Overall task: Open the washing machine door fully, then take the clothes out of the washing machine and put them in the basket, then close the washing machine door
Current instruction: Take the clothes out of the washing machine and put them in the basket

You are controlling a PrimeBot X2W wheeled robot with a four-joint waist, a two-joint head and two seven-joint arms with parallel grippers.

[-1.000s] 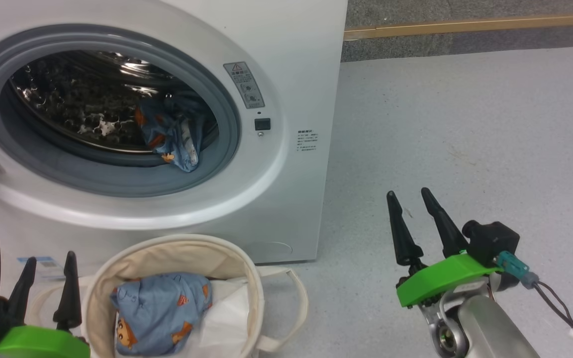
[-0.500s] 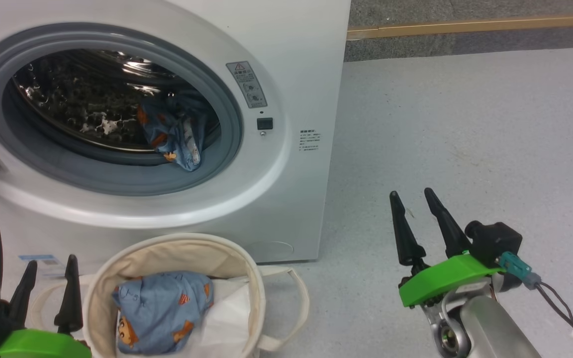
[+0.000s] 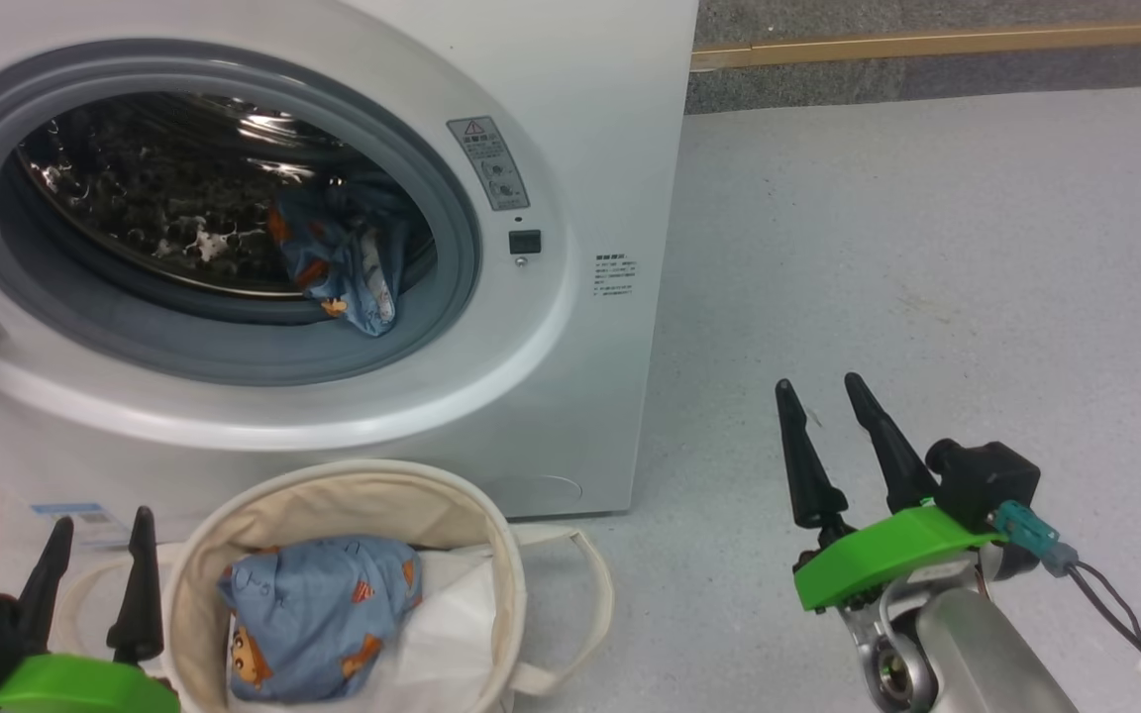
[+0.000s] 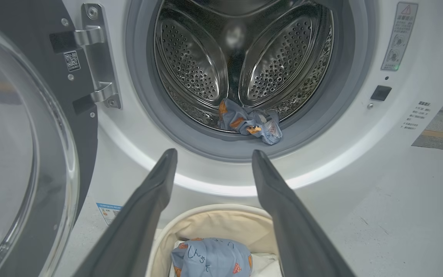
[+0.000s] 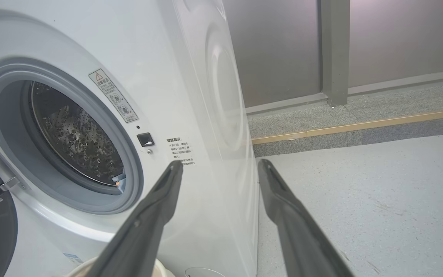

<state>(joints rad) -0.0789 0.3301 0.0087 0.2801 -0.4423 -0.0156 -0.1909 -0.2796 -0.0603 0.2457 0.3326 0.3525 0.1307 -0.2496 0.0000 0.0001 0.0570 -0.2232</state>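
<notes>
The white washing machine point(image 3: 580, 149) stands with its door point(image 4: 17, 154) swung wide to the left. One bundle of blue bear-print clothes point(image 3: 338, 262) lies at the drum's front right lip, also seen as the clothes point(image 4: 250, 124) in the left wrist view. A second blue bear-print bundle point(image 3: 318, 614) rests in the cream basket point(image 3: 491, 555) below the opening. My left gripper point(image 3: 100, 540) is open and empty beside the basket's left rim. My right gripper point(image 3: 823, 401) hangs open and empty over the floor, right of the machine.
A plain white sheet point(image 3: 452, 634) lies in the basket beside the blue bundle. Grey floor point(image 3: 927, 248) spreads to the right of the machine. A wooden strip point(image 3: 927, 45) runs along the far wall base. The door hinge bracket point(image 4: 98, 57) sits left of the opening.
The head camera has shifted slightly, so the machine sits a little differently in the picture. Both grippers stay open and almost still.
</notes>
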